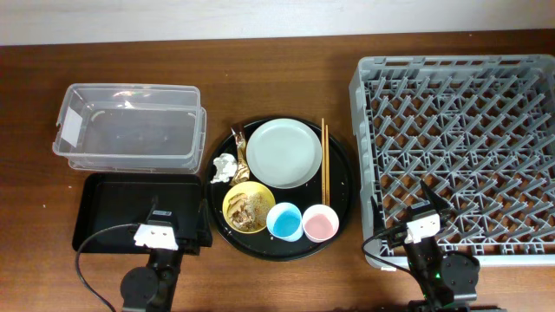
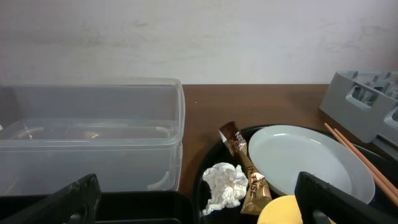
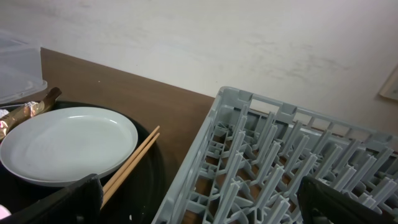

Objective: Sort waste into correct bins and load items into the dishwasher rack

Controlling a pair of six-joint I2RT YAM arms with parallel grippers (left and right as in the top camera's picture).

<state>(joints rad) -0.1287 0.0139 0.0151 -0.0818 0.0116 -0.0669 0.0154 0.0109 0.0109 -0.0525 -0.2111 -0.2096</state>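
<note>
On the big round black tray (image 1: 342,186) lie the pale plate (image 1: 283,152), chopsticks (image 1: 325,160), white tissue (image 1: 225,167), brown-gold wrapper (image 1: 238,139), yellow bowl (image 1: 236,198) with food scraps (image 1: 252,209), blue cup (image 1: 284,220) and pink cup (image 1: 320,223). The clear tub (image 1: 127,126) and shallow black tray (image 1: 113,204) sit left; the grey rack (image 1: 460,147) right. My left gripper (image 2: 196,208) is open over the black tray's near edge, facing the tissue (image 2: 224,183) and wrapper (image 2: 244,165). My right gripper (image 3: 199,205) is open over the rack's near left corner (image 3: 249,168).
The brown wooden table (image 1: 260,48) runs back to a pale wall. In the right wrist view the plate (image 3: 65,140) and chopsticks (image 3: 132,158) lie left of the rack. The tub (image 2: 93,130) fills the left of the left wrist view.
</note>
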